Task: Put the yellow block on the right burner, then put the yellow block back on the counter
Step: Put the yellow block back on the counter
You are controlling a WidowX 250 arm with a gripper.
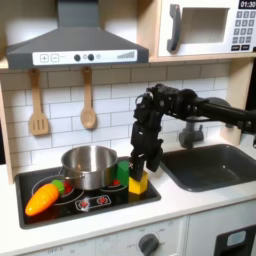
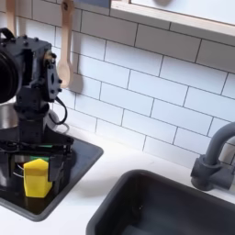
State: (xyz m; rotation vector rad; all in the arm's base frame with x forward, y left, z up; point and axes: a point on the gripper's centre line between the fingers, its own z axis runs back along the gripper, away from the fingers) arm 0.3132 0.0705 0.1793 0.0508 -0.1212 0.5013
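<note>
The yellow block (image 1: 137,184) stands upright on the black hob (image 1: 100,203), near the hob's right edge in the first exterior view. In the second exterior view the yellow block (image 2: 37,178) rests close to the hob's front corner (image 2: 81,158). My gripper (image 1: 141,166) hangs straight down just over it, and the gripper (image 2: 35,147) looks open, its fingers reaching to the block's top without closing on it. The off-white counter (image 1: 190,200) runs around the hob and the sink.
A steel pot (image 1: 88,165) sits at the hob's back middle, with a green block (image 1: 122,172) just behind the yellow one and an orange toy carrot (image 1: 42,200) at the front left. The dark sink (image 1: 215,165) and its grey tap (image 2: 213,156) lie to the first exterior view's right.
</note>
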